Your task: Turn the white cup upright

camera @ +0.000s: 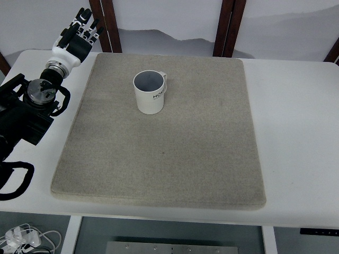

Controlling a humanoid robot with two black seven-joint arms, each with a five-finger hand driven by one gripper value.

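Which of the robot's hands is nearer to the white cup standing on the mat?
Left. The left hand is raised beyond the mat's far left corner, up and left of the white cup, not touching it. The right hand is out of view.

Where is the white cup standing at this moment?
The white cup stands upright on the far part of the grey mat, left of its middle, apart from the left hand.
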